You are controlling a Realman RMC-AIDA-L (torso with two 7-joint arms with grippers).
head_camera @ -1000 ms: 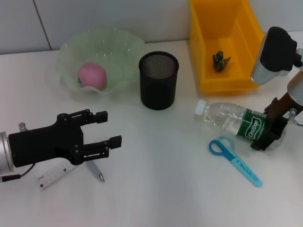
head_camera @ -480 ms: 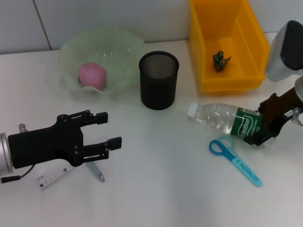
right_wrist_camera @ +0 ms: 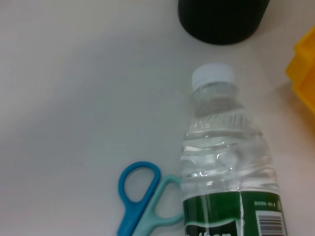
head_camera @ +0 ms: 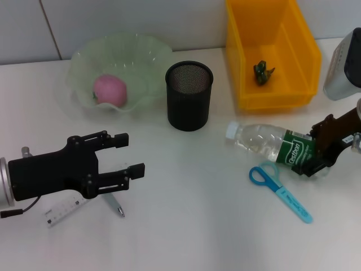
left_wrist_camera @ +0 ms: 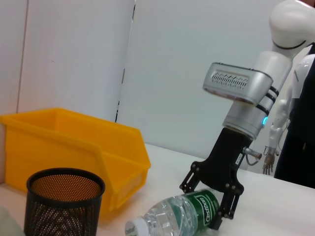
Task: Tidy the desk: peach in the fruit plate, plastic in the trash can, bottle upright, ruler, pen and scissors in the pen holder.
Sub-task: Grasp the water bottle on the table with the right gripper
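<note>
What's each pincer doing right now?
Left pincer: open, empty, above the ruler.
Right pincer: closed on the bottle, lying on the desk.

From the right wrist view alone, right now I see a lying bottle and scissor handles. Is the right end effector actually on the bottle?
Observer: Yes. The right end effector clamps the bottle at its base end, by the green label.
Operator: Is the peach done?
Observer: The peach already sits in the fruit plate.
Operator: And the plastic?
Observer: A green scrap lies inside the yellow bin.
Operator: Left arm?
Observer: The left end effector hangs open above the ruler and pen.
</note>
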